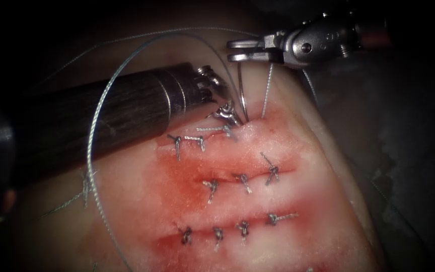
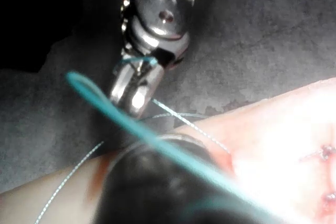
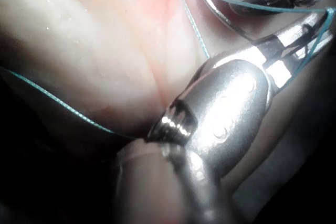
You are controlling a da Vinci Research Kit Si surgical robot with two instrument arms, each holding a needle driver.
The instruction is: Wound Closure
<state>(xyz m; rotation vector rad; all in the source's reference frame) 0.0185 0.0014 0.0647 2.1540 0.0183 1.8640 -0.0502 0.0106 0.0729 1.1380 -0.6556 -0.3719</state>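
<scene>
The right tool (image 1: 237,50) hangs above the top cut of the tissue (image 1: 298,186), its jaws slightly parted, with the curved needle (image 1: 242,95) and a thread (image 1: 267,90) strand dropping from between them to the tissue just below. Whether they pinch the needle I cannot tell. Directly beneath, the left tool (image 1: 227,115) presses its tip at the wound edge where the needle meets the tissue; its jaw state is unclear. Thread loops wide around the left tool's shaft. Knotted stitches (image 1: 242,180) lie below both tools.
</scene>
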